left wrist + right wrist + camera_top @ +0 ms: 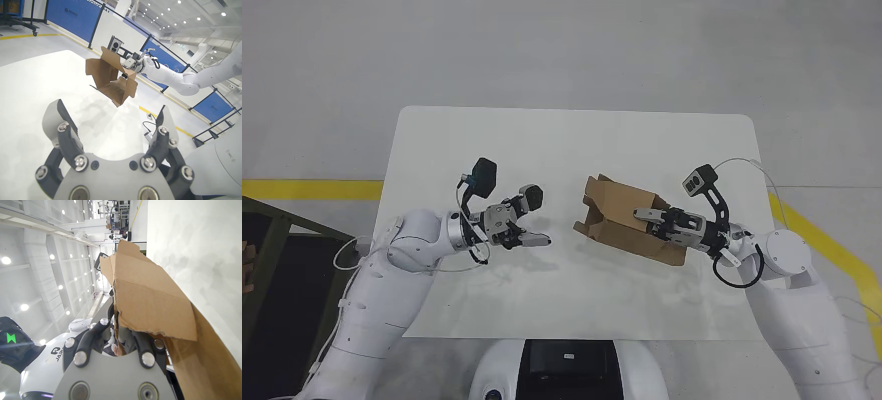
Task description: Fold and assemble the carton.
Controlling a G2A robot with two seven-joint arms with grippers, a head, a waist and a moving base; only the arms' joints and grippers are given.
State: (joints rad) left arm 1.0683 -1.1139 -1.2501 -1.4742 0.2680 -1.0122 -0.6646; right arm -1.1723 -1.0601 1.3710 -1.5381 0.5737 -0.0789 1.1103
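At table (542, 140) right | right fingers (647, 214) clamped on carton (622, 205) | left fingers (62, 115) spread, empty

- Blue wall panel (75, 17), upper left of the left wrist view: it carries a white logo and one short white word. This is brand print, so it is not read off.
- Second blue wall panel (217, 102), right side of the same frame: its white print is too small to tell.
- Black casing (17, 349), lower left of the right wrist view: it bears a bright green zigzag sign (9, 337) with no letters.

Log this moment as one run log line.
right gripper: shut on carton | left gripper: open, apart from carton | carton: tilted, one end open
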